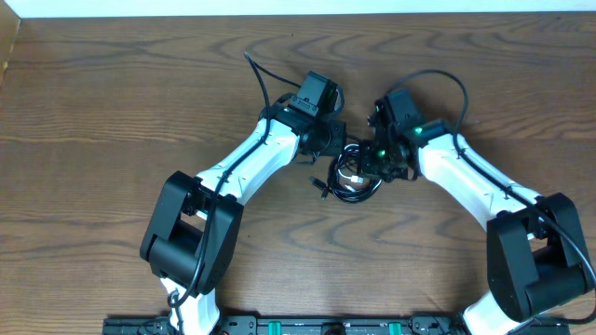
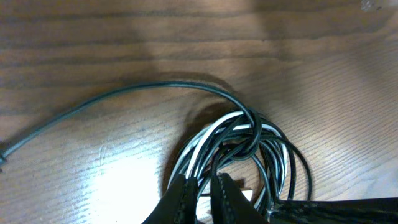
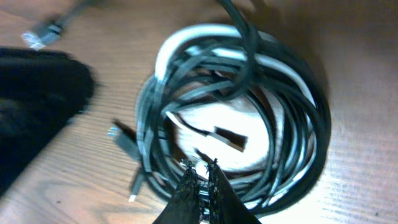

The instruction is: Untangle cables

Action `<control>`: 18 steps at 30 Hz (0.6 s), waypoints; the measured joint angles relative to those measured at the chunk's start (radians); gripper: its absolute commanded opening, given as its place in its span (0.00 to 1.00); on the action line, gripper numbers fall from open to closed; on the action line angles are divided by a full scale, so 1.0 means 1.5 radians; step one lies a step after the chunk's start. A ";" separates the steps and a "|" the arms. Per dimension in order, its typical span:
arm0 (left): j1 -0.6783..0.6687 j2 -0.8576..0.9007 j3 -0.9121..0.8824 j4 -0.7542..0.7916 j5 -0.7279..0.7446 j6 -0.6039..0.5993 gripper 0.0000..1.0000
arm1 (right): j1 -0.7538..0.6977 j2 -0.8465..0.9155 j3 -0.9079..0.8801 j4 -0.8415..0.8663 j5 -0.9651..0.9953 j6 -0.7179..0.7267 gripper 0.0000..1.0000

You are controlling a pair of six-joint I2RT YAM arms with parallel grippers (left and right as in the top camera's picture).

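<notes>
From above, the two white-and-black robot arms are nearest to the camera. The left arm (image 1: pixel 247 158) and the right arm (image 1: pixel 470 177) are bent inward so that both reach one spot in the middle of the brown wooden table (image 1: pixel 112 112). There the left gripper (image 1: pixel 339 147) and the right gripper (image 1: pixel 376 160) are set on opposite sides of a small coiled bundle (image 1: pixel 354 184) of thin black and white cables. This is probably done so that it can be pulled apart from two sides. One bundle is counted.

In the left wrist view, the two dark fingers (image 2: pixel 180 199) are seen at the lower edge, almost together, with only a narrow slit left. They are placed at the near rim of the coil, where the white cable (image 2: pixel 202 135) runs toward them. Whether a strand is pinched cannot be told. One long black strand (image 2: pixel 124 90) is led out of the coil to the left over bare wood, and it is judged to be a free tail.

In the right wrist view, the fingers of the right gripper are pressed together over the near rim of the coil, and no strand is seen between them. One white cable is counted among many black loops. How many black cables make these loops cannot be told. At least four plug ends are counted: one or two inside the ring (image 3: pixel 227 138), two at the left rim (image 3: pixel 124 146) and one blurred farther away (image 3: pixel 37 34).
</notes>
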 measured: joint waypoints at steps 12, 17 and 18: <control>-0.002 0.009 -0.006 -0.005 0.023 -0.018 0.24 | 0.000 0.003 -0.035 0.018 0.013 0.045 0.06; -0.008 0.041 -0.006 -0.007 0.069 -0.035 0.23 | 0.000 0.003 -0.036 0.017 0.015 0.048 0.06; -0.010 0.049 -0.007 -0.013 0.081 -0.038 0.22 | 0.000 0.003 -0.036 0.017 0.015 0.048 0.06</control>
